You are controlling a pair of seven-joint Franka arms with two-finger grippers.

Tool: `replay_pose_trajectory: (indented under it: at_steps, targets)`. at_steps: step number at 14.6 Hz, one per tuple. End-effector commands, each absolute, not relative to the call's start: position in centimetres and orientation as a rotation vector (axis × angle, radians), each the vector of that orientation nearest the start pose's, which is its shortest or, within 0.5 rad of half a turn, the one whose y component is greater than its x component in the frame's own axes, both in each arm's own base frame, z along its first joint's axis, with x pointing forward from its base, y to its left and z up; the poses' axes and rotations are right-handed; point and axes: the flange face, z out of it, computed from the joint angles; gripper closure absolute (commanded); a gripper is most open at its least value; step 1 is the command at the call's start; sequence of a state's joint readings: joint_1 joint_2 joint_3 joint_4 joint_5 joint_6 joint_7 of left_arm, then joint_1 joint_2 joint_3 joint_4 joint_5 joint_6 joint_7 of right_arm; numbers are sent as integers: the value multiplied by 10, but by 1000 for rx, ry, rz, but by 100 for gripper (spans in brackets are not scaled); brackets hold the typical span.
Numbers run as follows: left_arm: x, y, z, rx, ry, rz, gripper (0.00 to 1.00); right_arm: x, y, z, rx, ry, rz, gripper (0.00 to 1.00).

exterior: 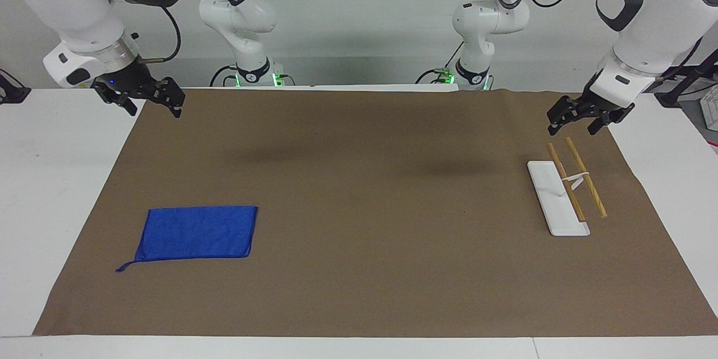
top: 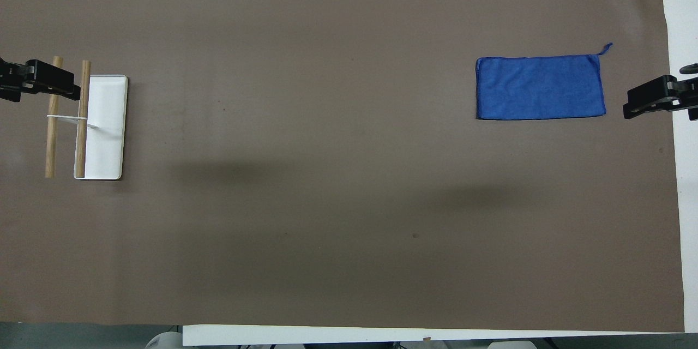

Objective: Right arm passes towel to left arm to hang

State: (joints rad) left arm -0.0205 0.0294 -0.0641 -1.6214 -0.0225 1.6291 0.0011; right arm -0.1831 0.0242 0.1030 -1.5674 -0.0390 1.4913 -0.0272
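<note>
The royal-blue towel [exterior: 196, 233] lies flat on the brown mat toward the right arm's end of the table, its thin loop [exterior: 123, 266] at one corner. It also shows in the overhead view [top: 540, 87]. My right gripper [exterior: 154, 106] hangs open and empty in the air over the mat's edge at that end, apart from the towel; it shows in the overhead view [top: 651, 99]. My left gripper [exterior: 573, 126] hangs open and empty in the air over the rack's end of the mat, and shows in the overhead view [top: 41, 80].
A small rack stands toward the left arm's end: a white base tray [exterior: 561, 216] with two wooden rods [exterior: 586, 185] on a white bracket, also in the overhead view [top: 106, 147]. The brown mat [exterior: 359, 207] covers most of the white table.
</note>
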Motion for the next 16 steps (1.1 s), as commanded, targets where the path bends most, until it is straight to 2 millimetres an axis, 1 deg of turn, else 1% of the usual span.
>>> replay_pose_trajectory:
  at_steps: [1, 2, 4, 7, 8, 9, 10, 11, 12, 13, 15, 16]
  targets:
    - [562, -51, 593, -3148, 137, 27, 0, 545, -50, 607, -3150, 76, 152, 0]
    - [562, -51, 594, -3148, 137, 25, 0, 545, -51, 607, -3150, 76, 152, 0]
    - [562, -51, 593, -3148, 137, 27, 0, 545, -46, 609, -3154, 64, 135, 0]
    - [562, -52, 593, -3148, 139, 27, 0, 546, -50, 609, -3154, 28, 130, 0]
    - [561, -52, 593, -3148, 139, 32, 0, 546, -46, 607, -3152, -33, 138, 0]
    - [561, -49, 593, -3151, 132, 30, 0, 548, -35, 603, -3161, -80, 120, 0]
    - [562, -49, 592, -3151, 132, 30, 0, 558, -25, 604, -3170, -107, -5, 0]
    - [561, -50, 593, -3153, 132, 25, 0, 570, -28, 591, -3161, -100, -44, 0]
    - [561, -49, 592, -3153, 129, 30, 0, 589, -33, 564, -3145, -82, -15, 0]
    - [561, -50, 592, -3153, 132, 28, 0, 606, -42, 547, -3137, -64, -26, 0]
    - [560, -52, 593, -3152, 139, 28, 0, 626, -46, 511, -3130, -51, 6, 0]
    - [560, -53, 593, -3152, 134, 28, 0, 636, -50, 489, -3129, -11, 13, 0]
